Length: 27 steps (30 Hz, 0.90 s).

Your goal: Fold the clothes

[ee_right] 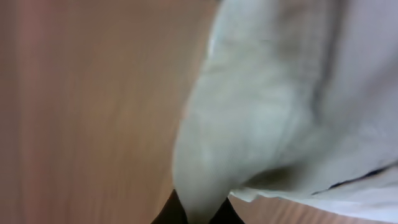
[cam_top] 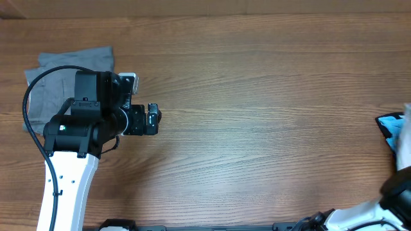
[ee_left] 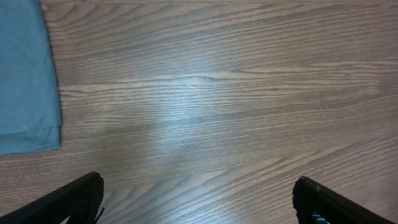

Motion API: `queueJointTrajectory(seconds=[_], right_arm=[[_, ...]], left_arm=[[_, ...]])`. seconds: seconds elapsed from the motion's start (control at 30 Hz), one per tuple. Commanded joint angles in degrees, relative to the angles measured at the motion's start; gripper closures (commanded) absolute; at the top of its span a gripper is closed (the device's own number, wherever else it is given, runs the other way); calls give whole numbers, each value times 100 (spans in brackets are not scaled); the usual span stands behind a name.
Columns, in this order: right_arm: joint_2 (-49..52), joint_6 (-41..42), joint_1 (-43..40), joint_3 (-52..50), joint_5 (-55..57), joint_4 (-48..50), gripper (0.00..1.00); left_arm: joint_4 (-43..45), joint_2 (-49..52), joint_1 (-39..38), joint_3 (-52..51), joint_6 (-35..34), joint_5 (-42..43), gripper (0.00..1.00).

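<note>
The pale cream shorts (ee_right: 280,106) fill the right wrist view, blurred and hanging in folds above the wood. My right gripper (ee_right: 199,214) is shut on a bunched fold of them, its dark fingertips showing on either side of the cloth. In the overhead view only a pale sliver of the shorts (cam_top: 404,144) shows at the right edge. My left gripper (cam_top: 154,119) is open and empty over bare table at the left; in the left wrist view its fingers (ee_left: 199,190) are spread wide apart.
Folded darker grey shorts (cam_top: 67,83) lie at the far left under the left arm, and show in the left wrist view (ee_left: 25,74). A light-blue printed item (cam_top: 388,124) lies at the right edge. The wooden table (cam_top: 257,115) spans the view.
</note>
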Motion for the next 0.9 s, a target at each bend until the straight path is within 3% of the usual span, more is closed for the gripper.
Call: queueJointTrajectory(seconds=[0.0, 0.57, 0.8, 0.83, 0.87], right_arm=[[-328, -275, 935, 192, -643, -103, 96], [-315, -507, 6387, 175, -164, 192, 96], [-315, -619, 7834, 175, 192, 404, 96], [-315, -667, 7993, 175, 317, 398, 89], [-315, -758, 8105, 175, 435, 385, 60]], left_arm=[[0, 24, -48, 122, 92, -11, 0], [-168, 24, -48, 125, 92, -57, 0], [-225, 24, -48, 122, 92, -164, 0], [-219, 24, -48, 122, 92, -164, 0], [-214, 24, -48, 122, 92, -162, 0]])
